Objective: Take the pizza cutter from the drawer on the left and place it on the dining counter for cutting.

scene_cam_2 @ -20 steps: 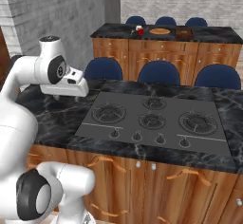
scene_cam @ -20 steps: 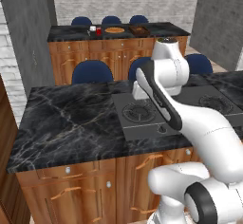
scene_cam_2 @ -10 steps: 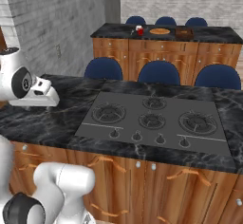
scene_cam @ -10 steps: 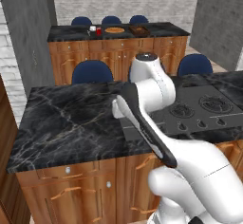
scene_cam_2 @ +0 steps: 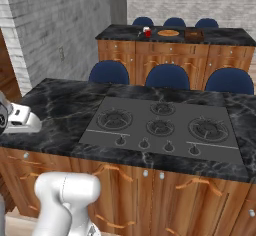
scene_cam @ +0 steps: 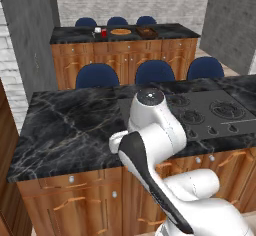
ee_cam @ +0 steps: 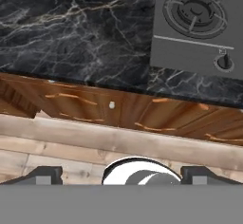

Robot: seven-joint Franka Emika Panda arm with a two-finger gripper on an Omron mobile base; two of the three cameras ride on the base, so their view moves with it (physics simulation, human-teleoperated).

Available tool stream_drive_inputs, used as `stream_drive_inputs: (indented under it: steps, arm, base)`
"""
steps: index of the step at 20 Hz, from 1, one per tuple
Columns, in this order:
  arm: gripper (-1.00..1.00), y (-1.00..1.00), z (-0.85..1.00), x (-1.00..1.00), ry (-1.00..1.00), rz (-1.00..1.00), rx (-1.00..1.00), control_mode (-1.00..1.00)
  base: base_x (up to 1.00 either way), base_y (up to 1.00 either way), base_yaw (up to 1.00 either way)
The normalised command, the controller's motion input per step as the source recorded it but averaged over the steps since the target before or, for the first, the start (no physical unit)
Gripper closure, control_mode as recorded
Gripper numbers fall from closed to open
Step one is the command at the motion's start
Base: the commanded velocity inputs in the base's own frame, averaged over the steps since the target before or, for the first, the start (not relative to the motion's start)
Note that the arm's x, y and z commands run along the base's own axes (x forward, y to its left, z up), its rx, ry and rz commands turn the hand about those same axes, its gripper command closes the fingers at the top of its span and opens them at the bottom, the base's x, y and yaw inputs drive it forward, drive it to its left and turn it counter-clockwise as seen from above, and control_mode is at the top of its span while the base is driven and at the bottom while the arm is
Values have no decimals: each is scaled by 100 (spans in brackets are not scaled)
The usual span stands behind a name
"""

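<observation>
Below the claw [ee_cam: 121, 174], island edge [ee_cam: 95, 78]; open floor [ee_cam: 57, 156]

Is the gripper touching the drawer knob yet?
Apart. In the hand view the gripper has its finger tips wide at the bottom edge, and the round silver drawer knob sits well beyond them on the closed wooden front, floor showing between.

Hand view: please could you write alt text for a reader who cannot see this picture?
Looking down over the edge of a black white-veined marble island, with part of a grey gas cooktop set into it. Below the edge are brown wooden cabinet fronts, a drawer with a small round silver knob, then a light wooden floor.
</observation>
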Motion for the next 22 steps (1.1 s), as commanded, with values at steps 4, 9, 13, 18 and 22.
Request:
stream_drive_inputs:
  steps: [4, 9, 13, 18, 22]
  arm:
    - [-100, 52, -16, -1, -25, 0, 0, -100]
    - [-100, 38, -28, 0, -36, 1, 1, -100]
    - [-100, 27, -43, -5, -35, 6, 5, -100]
    - [-100, 12, -64, -38, -23, 7, 10, -100]
    - [-100, 18, -79, -27, -22, 5, 7, -100]
  base:
    - [0, 0, 0]
    - [0, 0, 0]
    - [0, 0, 0]
    - [0, 0, 0]
    - [0, 0, 0]
